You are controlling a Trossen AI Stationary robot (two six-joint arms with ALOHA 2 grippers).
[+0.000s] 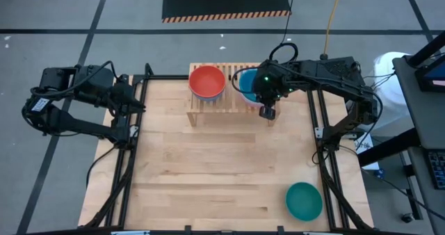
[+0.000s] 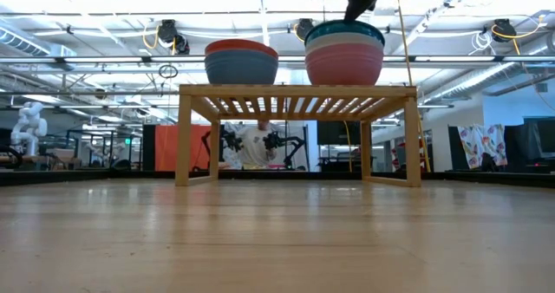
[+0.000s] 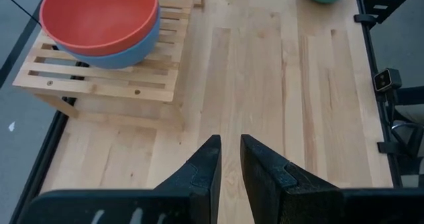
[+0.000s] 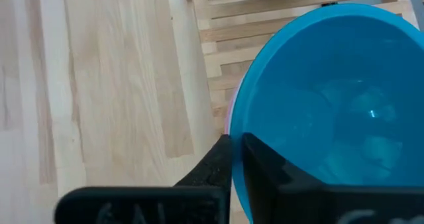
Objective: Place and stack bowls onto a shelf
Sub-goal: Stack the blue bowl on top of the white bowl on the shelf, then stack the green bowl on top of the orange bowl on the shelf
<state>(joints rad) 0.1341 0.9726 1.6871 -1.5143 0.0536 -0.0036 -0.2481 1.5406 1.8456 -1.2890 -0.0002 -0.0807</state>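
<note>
Right gripper (image 4: 237,159) astride blue bowl (image 4: 331,105) rim

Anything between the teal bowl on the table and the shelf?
Nothing visible. Bare tabletop lies between the teal bowl and the shelf. The right gripper is at the blue bowl stack there.

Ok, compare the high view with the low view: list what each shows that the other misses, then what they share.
Only the high view shows the teal bowl alone near the table's front right corner, the waiting left gripper at the table's left edge, and the right gripper at the blue bowl.

Only the low view shows the stacking from the side: the red bowl nested in a second blue bowl, and a pink bowl low in the right stack.

Both show the shelf carrying two stacks.
</note>
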